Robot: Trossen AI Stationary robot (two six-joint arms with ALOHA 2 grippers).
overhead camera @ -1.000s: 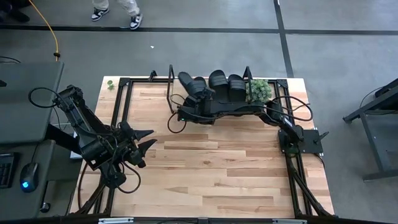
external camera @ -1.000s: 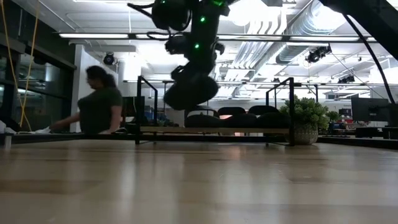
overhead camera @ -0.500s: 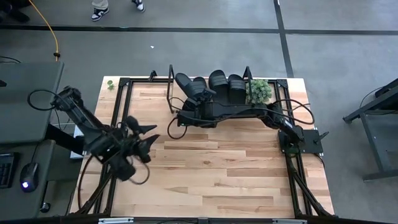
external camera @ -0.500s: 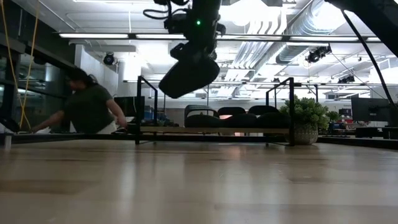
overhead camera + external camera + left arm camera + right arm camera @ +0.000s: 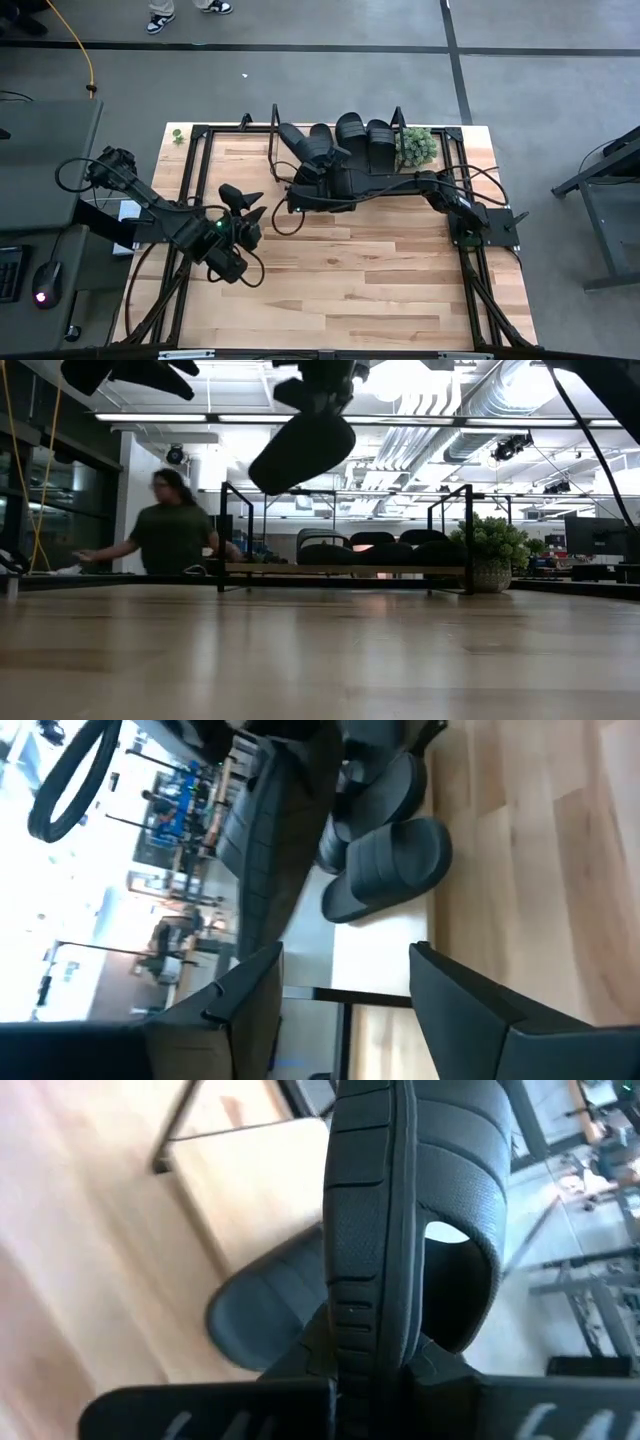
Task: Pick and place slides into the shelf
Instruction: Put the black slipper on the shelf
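A slide [image 5: 303, 146] is held in the right tool [image 5: 318, 172], whose fingers are closed on its edge; in the right wrist view the sole [image 5: 372, 1220] is seen edge-on, clamped between the dark fingers. The held slide is carried tilted in the air above the left end of the shelf [image 5: 277, 152], clear of the board, and in the low view it [image 5: 301, 450] hangs well above the shelf's board [image 5: 345, 569]. Three more slides are standing side by side on the shelf: one [image 5: 323, 137] just beside the held slide, a second [image 5: 350, 133] at the middle and a third [image 5: 378, 137] toward the right end. A small plant [image 5: 417, 145] is set just beside the shelf's right end. The left tool [image 5: 245, 205] is held over the tabletop [image 5: 340, 270], near the shelf and on its left-hand side, with its fingers spread wide and nothing between them; in the left wrist view both fingers [image 5: 240, 995] are seen well apart, pointed at the shelf. A person [image 5: 170, 538] is seen beyond the shelf in the low view.
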